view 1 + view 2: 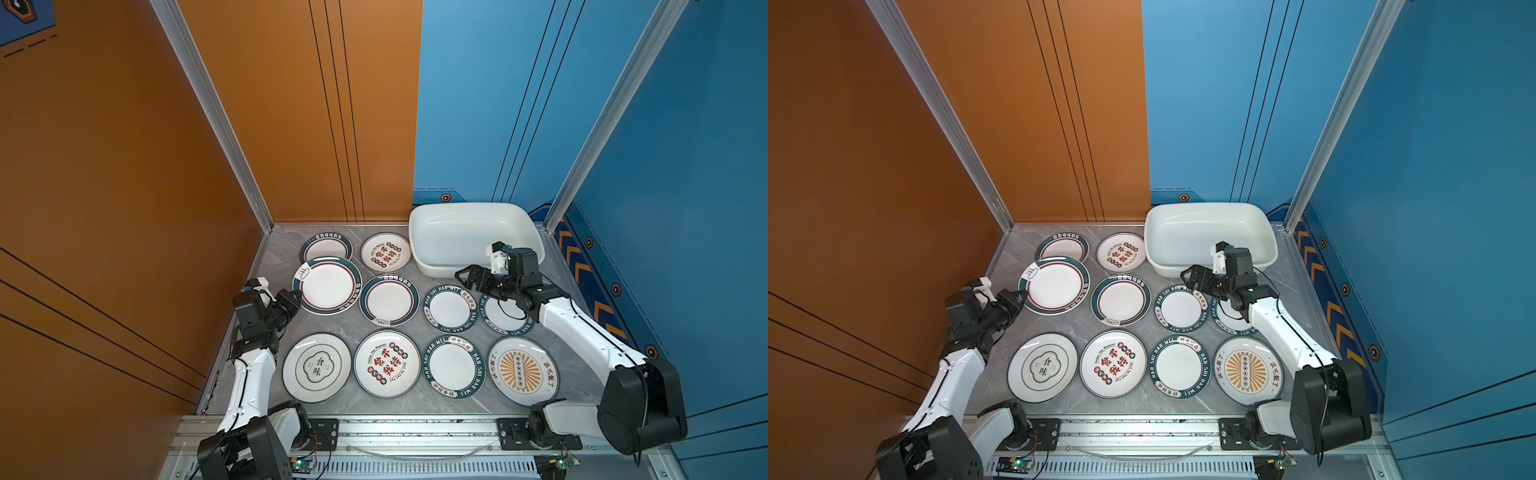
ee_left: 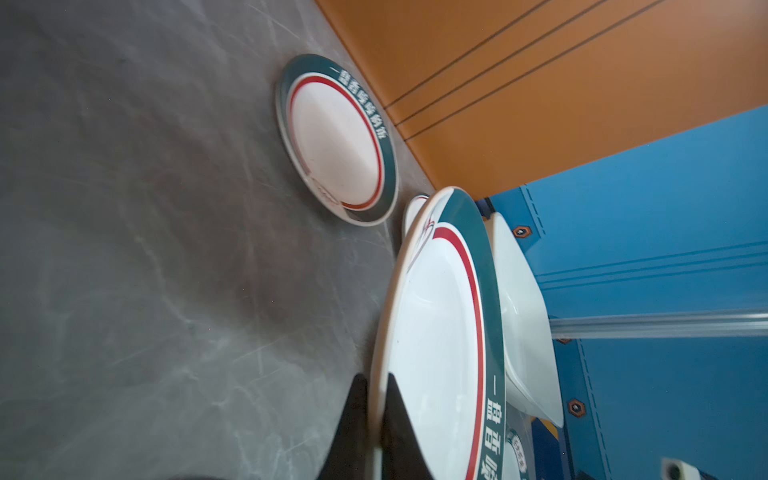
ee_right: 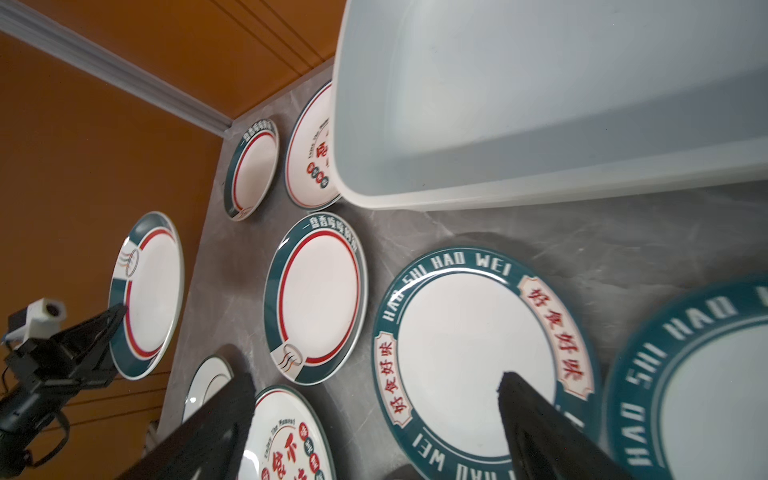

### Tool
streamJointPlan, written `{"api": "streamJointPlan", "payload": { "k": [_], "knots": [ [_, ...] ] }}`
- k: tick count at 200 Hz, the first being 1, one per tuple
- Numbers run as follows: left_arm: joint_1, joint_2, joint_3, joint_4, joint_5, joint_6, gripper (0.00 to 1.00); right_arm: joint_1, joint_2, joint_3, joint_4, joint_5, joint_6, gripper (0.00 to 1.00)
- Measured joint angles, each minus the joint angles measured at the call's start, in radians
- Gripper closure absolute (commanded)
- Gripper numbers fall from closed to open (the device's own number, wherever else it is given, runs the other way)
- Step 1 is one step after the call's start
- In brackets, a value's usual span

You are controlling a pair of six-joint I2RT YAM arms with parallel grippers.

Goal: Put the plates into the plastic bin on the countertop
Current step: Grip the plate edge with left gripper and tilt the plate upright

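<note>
Firstly, one grey marble table (image 1: 284, 239) fills the lower middle of both top views. One white plastic bin (image 1: 469, 232) stands on it, right of centre in the frame, at the far right corner of the table.

Two arms reach in from the lower edge. At the left of the frame, the left fingers (image 1: 296, 296) are closed tight on the rim of a large teal-rimmed plate (image 1: 327, 286). In the left wrist view two black fingers (image 2: 351, 419) pinch this rim, one on each face. The plate is raised from the table and covers the near edge of the plate behind it.

The right fingers (image 1: 462, 280) are spread wide and hold nothing. They hover just in front of the near wall of the bin, above the table.

I count ten plates, and all are outside the bin:
- Three have a teal rim with a red ring: the held one, a far one (image 1: 326, 249) and a middle one (image 1: 389, 301).
- Three read "HAO SHI HAO WEI" (image 1: 449, 309) (image 1: 453, 365), and the third one (image 1: 505, 318) is partly under the right arm.
- Two carry red and black lettering (image 1: 385, 252) (image 1: 387, 363).
- One has a cloud-shaped emblem (image 1: 318, 368).
- One has an orange sunburst (image 1: 523, 371).
</note>
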Motion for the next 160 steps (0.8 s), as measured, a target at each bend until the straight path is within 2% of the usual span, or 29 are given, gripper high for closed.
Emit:
{"api": "streamJointPlan", "payload": {
  "k": [36, 63, 113, 160],
  "knots": [
    [-0.206, 0.017, 0.066, -0.031, -0.003, 0.001, 1.0, 0.08, 0.077, 0.067, 0.034, -0.105, 0.019, 0.08],
    [-0.343, 0.079, 0.127, -0.025, -0.006, -0.003, 1.0, 0.099, 0.115, 0.09, 0.069, -0.155, 0.053, 0.11],
    [-0.498, 0.21, 0.237, -0.006, -0.006, -0.017, 1.0, 0.102, 0.151, 0.108, 0.103, -0.19, 0.091, 0.15],
    [-0.593, 0.311, 0.34, 0.017, -0.005, -0.014, 1.0, 0.107, 0.152, 0.118, 0.116, -0.224, 0.108, 0.29]
  ]
}}
